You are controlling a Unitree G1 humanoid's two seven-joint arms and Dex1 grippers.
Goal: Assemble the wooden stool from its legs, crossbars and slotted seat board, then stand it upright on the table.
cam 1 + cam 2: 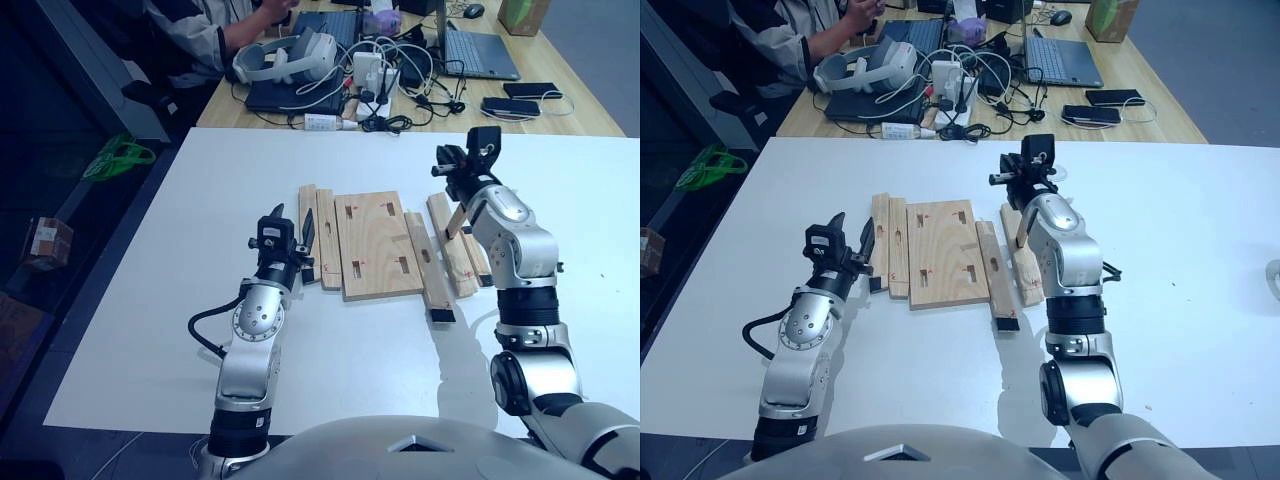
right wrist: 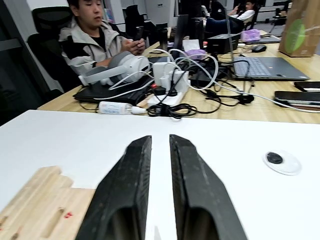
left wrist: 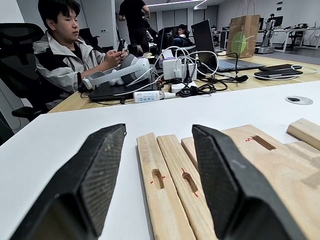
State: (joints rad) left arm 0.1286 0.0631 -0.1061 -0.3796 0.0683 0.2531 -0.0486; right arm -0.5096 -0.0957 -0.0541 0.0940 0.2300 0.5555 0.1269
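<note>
From the head camera, the white surface (image 1: 560, 200) carries the stool's parts laid flat. The slotted board (image 1: 375, 245) lies in the middle, with two slats (image 1: 316, 225) side by side just off its left edge and several bars (image 1: 440, 250) close along its right edge. The left jaws are held well above the surface at the near end of the slats, partly open and holding nothing. The right jaws hang past the far end of the bars, pointing away from the robot. At the left wrist, the two black fingers (image 3: 95, 175) stand partly apart. The slats (image 3: 170, 185) lie on the surface ahead between them, and the board (image 3: 260, 160) is just beside the slats. Neither finger touches wood. At the right wrist, the fingers (image 2: 125, 190) are drawn nearly together, with only a thin gap and nothing in it. They hang over bare white surface, with a notched wooden corner (image 2: 45, 205) off to one side.
</note>
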